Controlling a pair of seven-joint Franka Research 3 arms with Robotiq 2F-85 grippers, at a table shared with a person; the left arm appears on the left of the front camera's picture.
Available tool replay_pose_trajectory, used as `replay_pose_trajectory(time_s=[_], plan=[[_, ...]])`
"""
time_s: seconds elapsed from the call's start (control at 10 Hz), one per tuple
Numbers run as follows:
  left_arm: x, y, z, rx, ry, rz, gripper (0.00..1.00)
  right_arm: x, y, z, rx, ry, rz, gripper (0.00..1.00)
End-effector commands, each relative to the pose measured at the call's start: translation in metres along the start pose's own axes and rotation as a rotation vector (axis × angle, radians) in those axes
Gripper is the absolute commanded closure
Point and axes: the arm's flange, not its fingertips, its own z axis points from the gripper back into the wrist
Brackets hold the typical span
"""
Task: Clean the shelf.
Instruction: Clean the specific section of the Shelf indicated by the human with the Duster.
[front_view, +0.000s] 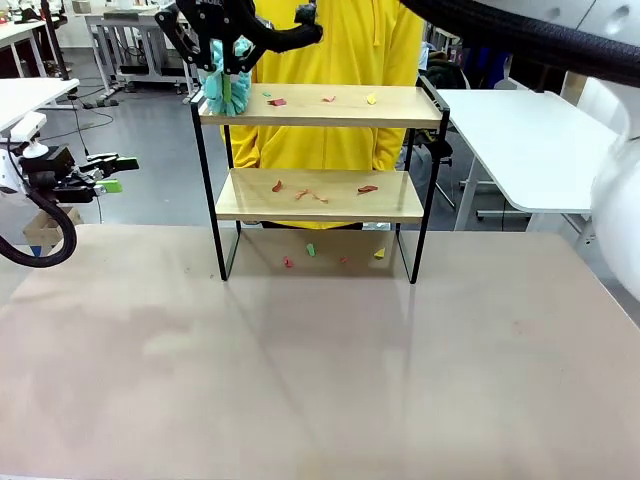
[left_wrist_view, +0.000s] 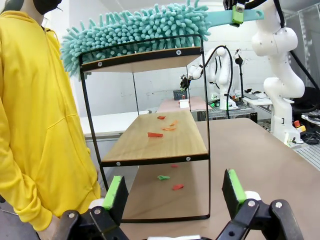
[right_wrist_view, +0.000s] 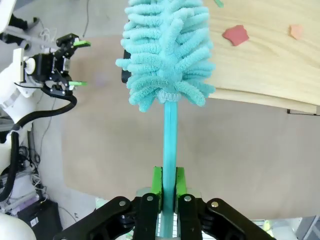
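Observation:
The shelf (front_view: 400, 108) stands at the table's far middle, two light boards in a black frame. Small red, orange, yellow and green scraps (front_view: 277, 186) lie on both boards and on the table beneath. My right gripper (front_view: 229, 52) hangs just in front of the top board's left end, shut on the handle (right_wrist_view: 169, 150) of a teal fluffy duster (front_view: 228, 92). The duster head (left_wrist_view: 135, 30) rests along that end of the top board (right_wrist_view: 270, 70). My left gripper (front_view: 112, 174) hovers open off the table's left side, its green pads (left_wrist_view: 116, 194) facing the shelf's end (left_wrist_view: 165, 142) with nothing between them.
A person in a yellow hoodie (front_view: 330, 45) stands right behind the shelf, one sleeve (left_wrist_view: 35, 150) close to its end. A white side table (front_view: 530, 140) sits at the right. The beige table (front_view: 320, 370) stretches bare in front of the shelf.

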Motion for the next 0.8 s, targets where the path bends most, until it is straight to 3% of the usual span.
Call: replay_pose_trajectory(time_s=[0.0,0.1,0.5,0.7], plan=[[0.003,-0.001,0.000,0.000,-0.001,-0.018,0.00,0.016,0.018,0.018,0.019,0.068,-0.020,0.87],[0.003,-0.001,0.000,0.000,-0.001,-0.018,0.00,0.000,0.000,0.000,0.000,0.000,0.000,0.87],[0.003,-0.001,0.000,0.000,-0.001,-0.018,0.00,0.000,-0.001,0.000,0.003,0.015,-0.001,0.87],[0.003,-0.001,0.000,0.000,-0.001,-0.018,0.00,0.002,-0.034,-0.012,-0.045,0.045,-0.035,0.87]])
